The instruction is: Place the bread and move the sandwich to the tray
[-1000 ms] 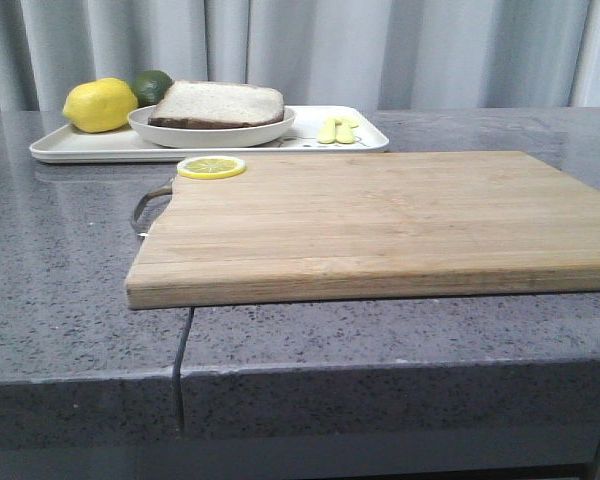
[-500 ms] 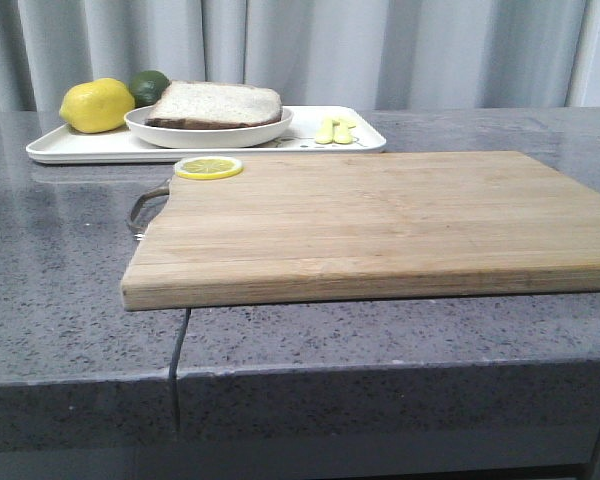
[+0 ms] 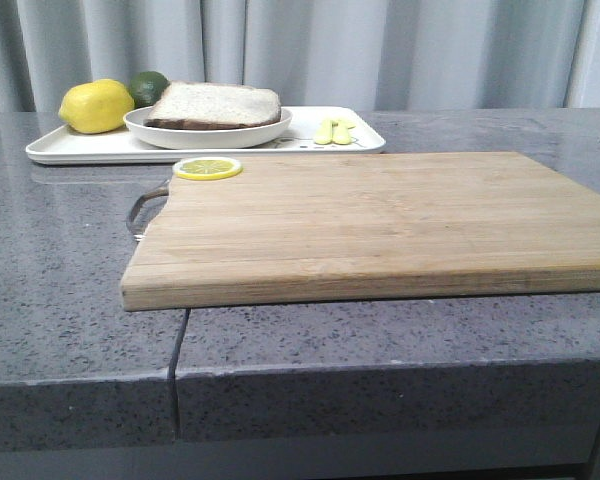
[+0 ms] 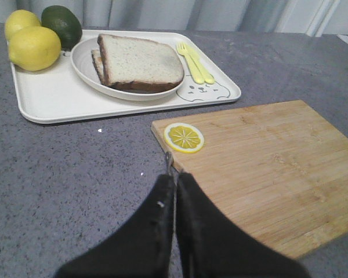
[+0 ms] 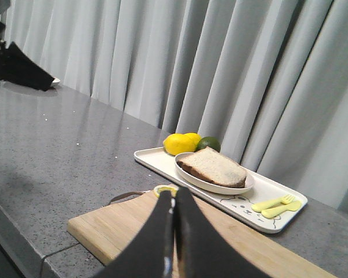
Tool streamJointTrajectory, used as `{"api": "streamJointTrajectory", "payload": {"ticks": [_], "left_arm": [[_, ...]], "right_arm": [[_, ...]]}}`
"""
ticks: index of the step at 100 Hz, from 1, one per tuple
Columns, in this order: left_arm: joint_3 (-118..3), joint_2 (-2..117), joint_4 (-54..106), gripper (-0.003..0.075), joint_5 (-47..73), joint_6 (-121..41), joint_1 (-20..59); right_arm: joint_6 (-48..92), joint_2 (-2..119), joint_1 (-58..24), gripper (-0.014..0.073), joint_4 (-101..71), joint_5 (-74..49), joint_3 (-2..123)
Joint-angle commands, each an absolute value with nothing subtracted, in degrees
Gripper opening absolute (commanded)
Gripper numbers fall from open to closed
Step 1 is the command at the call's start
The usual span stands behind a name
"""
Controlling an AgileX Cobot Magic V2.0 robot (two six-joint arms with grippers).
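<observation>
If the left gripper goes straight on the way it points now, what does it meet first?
Probably the lemon slice on the corner of the cutting board, just ahead of the shut left gripper; depth is uncertain.

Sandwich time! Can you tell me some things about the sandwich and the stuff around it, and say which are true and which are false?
1. The sandwich sits on a plate on the tray. True.
2. A lemon slice lies on the cutting board. True.
3. The left tool is wide open. False: its fingers are pressed together, empty.
4. The yellow fork and spoon are on the board. False: they lie on the tray.
5. A dark green fruit rests beside the lemons. True.
</observation>
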State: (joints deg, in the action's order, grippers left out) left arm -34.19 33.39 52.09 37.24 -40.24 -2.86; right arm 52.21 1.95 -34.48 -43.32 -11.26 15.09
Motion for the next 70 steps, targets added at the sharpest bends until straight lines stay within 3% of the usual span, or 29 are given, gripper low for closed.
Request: {"api": "streamJointTrajectory", "payload": {"ticks": [1,37,70], "left_arm": [[-31.13,27.99,54.96,-0.0020,32.68,-40.43,-2.69],[-19.48,8.12,54.96,-0.0020,33.14,-40.43,-2.69],[-19.10,6.18,54.95,-0.0020,35.13,-40.43,-2.69]], "right_arm": [[52.84,1.79,-34.27,-0.0062,-44.21,-6.94,15.74],[52.84,0.54,-34.27,-0.0062,-44.21,-5.23,12.68],[52.84,0.54,-34.27,-0.0062,-44.36,-5.17,12.68]]}}
